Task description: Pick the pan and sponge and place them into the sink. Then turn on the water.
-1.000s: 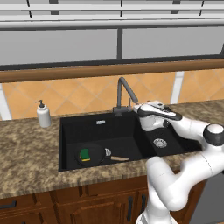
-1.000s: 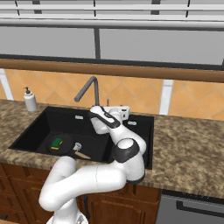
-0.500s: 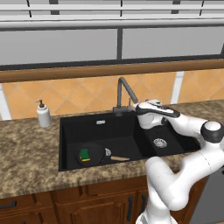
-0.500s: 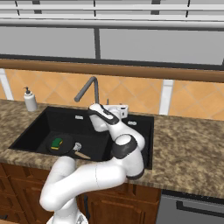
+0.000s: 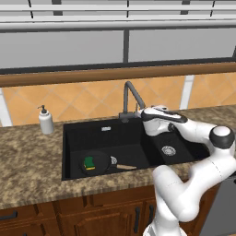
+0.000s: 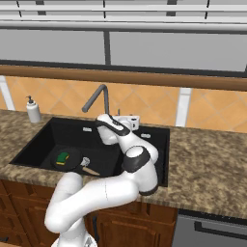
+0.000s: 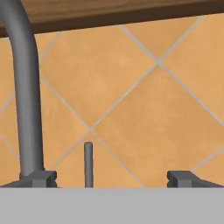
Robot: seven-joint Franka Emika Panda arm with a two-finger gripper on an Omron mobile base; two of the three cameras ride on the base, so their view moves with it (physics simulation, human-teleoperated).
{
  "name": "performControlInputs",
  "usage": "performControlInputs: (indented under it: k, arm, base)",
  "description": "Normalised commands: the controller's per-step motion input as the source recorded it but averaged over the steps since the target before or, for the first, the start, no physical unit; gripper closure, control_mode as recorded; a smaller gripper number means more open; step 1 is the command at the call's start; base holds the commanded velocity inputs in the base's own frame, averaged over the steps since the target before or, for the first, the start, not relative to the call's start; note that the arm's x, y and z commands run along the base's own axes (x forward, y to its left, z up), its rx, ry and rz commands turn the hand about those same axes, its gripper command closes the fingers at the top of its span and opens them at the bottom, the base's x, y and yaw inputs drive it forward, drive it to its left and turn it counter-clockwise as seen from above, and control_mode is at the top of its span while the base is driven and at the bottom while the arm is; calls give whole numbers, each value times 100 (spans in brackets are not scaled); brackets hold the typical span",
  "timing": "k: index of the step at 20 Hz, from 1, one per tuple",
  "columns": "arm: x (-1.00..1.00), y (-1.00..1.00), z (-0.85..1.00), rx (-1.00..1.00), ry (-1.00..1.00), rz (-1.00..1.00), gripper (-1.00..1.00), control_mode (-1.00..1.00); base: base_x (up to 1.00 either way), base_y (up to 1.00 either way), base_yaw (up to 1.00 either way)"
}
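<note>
The black pan (image 5: 102,161) lies in the left basin of the sink (image 5: 115,134), its wooden handle pointing right. On the pan rests the green and yellow sponge (image 5: 89,162); the right base view has the pan (image 6: 71,160), the sponge (image 6: 61,157) and the sink (image 6: 43,140) too. My gripper (image 5: 140,114) (image 6: 129,120) hovers at the base of the dark faucet (image 5: 131,94) (image 6: 96,99). In the hand view the gripper (image 7: 111,179) is open, and a thin grey lever (image 7: 88,164) stands between the fingertips (image 7: 41,178), beside the faucet pipe (image 7: 24,87). No stream runs from the spout.
A white soap dispenser (image 5: 45,120) (image 6: 33,110) stands on the granite counter left of the sink. An orange tiled backsplash (image 7: 144,96) rises right behind the faucet, under a wooden ledge. The smaller right basin holds a silver drain (image 5: 168,150).
The hand has edged slightly left toward the faucet base. Pan and sponge have stayed in the left basin.
</note>
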Motion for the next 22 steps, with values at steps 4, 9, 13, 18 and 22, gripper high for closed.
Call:
performControlInputs:
  k: [4,9,13,18,22]
  arm:
    - [10,23,-8,0,0,-8,-100,-100]
    - [6,18,-9,0,0,-7,-100,-100]
    - [11,24,-7,0,0,-6,-100,-100]
    - [11,17,-6,0,0,-5,-100,-100]
    - [4,21,-14,0,0,-8,-100,-100]
  base:
    - [0,0,0]
    - [0,0,0]
    - [0,0,0]
    - [0,0,0]
    - [0,0,0]
